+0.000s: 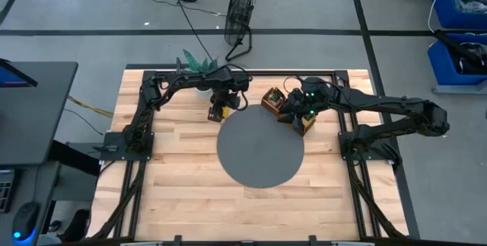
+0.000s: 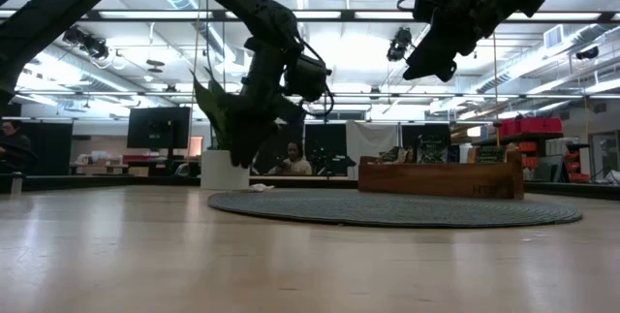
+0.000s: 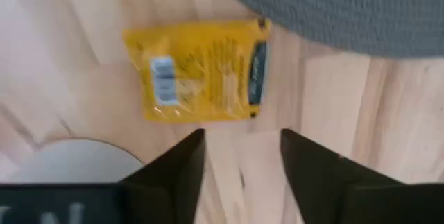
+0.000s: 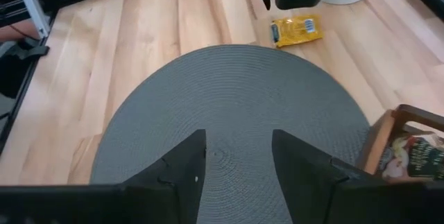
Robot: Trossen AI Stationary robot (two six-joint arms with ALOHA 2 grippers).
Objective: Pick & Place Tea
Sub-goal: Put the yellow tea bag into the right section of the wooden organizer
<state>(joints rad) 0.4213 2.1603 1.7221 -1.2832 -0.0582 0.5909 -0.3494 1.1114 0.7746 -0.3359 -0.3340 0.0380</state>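
Packet: yellow tea packet (image 3: 198,70) flat on tabletop (image 3: 83,50), just off grey mat (image 3: 347,9)
Left hand (image 3: 241,175): released, directly above, nearer
Right hand (image 4: 236,175): released, empty, over mat

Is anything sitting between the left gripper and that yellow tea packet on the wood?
Nothing visible. The left gripper hangs open directly over the yellow tea packet, which lies flat on the bare wooden table just off the edge of the grey round mat.

Two dark, jointed arms are seen, with black cables run along them. Green lights are lit on the right arm's wrist (image 1: 308,94). Broad, flat black fingers (image 3: 173,175) are fitted.
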